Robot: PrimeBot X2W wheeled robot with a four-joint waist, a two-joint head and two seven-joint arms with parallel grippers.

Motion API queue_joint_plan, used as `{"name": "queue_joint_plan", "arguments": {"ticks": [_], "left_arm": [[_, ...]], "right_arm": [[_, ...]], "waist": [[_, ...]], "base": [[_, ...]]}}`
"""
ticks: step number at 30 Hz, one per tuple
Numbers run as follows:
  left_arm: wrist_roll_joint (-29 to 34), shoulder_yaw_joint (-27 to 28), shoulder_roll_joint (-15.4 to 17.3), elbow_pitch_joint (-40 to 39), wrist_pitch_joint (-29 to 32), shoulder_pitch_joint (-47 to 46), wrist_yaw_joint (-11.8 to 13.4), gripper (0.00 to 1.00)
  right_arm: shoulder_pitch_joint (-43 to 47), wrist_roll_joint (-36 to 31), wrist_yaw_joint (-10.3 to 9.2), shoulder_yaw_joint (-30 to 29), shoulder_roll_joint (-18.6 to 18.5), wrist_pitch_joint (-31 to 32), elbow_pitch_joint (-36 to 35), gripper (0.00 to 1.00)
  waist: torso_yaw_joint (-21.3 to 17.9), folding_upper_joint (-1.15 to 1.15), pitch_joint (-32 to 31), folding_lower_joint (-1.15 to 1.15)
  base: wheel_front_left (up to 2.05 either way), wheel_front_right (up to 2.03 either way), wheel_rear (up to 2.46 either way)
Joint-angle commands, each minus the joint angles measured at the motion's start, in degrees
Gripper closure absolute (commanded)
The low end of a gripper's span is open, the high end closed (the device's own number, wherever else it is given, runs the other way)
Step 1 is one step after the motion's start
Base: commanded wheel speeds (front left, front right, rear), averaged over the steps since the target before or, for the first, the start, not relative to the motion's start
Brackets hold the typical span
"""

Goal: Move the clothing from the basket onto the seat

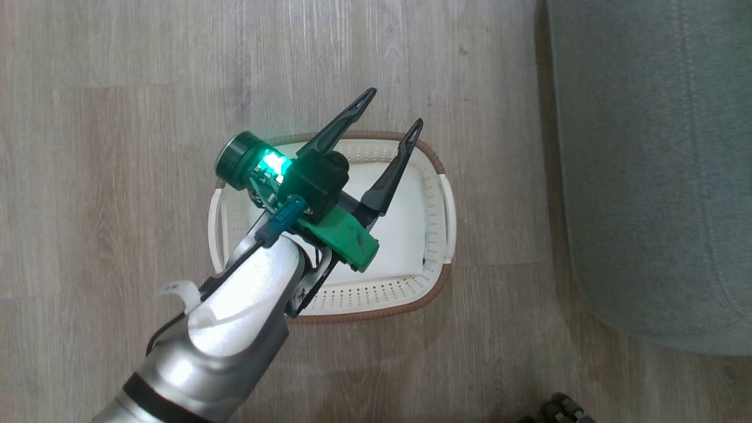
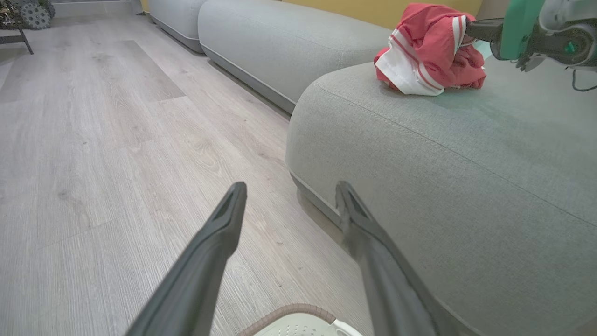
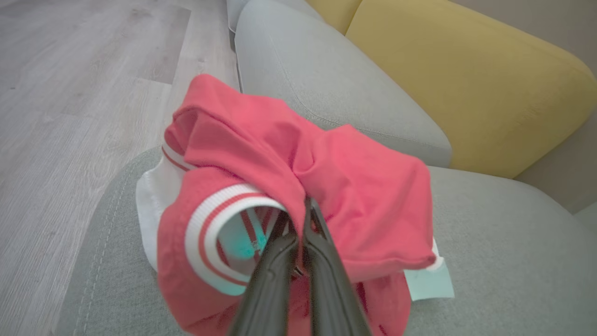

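The right claw (image 3: 301,224) is pinched tight on the red clothing (image 3: 364,186), which sits bunched on the grey-green seat (image 3: 489,242) (white trim showing). The left claw (image 1: 394,107) hangs over the basket (image 1: 439,223), fingers spread wide and holding nothing. The basket stands on the floor (image 1: 117,117) beside the seat.

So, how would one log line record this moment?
left gripper: open above basket | right gripper: shut on clothing | clothing: resting on seat
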Motion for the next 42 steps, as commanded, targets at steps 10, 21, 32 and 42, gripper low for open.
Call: {"name": "queue_joint_plan", "arguments": {"ticks": [10, 21, 32, 42], "left_arm": [[-3.2, 3.1, 0.2, -2.0, -1.3, 0.7, 0.5, 0.0], [-8.0, 9.2, -0.6, -0.7, -2.3, 6.2, 3.2, 0.0], [-8.2, 17.4, 1.5, -1.3, -2.4, 15.9, 7.4, 0.0], [-7.8, 25.1, 2.1, -4.8, -2.4, 28.4, 8.9, 0.0]], "right_arm": [[5.1, 3.4, -0.02, 6.3, 1.7, -0.5, -6.8, 0.0], [11.1, 10.6, -0.02, 14.7, 1.7, -0.5, -8.2, 0.0], [16.6, 16.6, -0.02, 19.7, 6.0, -0.5, -9.3, 0.0], [30.7, 22.9, -0.02, 21.7, 13.1, -0.5, -18.8, 0.0]], "waist": [[-2.8, 0.0, -5.2, -0.01], [-3.1, 0.0, -16.7, -0.01], [-0.7, 0.0, -25.5, -0.01], [2.7, 0.0, -31.7, -0.01]], "base": [[0.0, 0.0, 0.0], [0.0, 0.0, 0.0], [0.0, 0.0, 0.0], [0.0, 0.0, 0.0]]}}
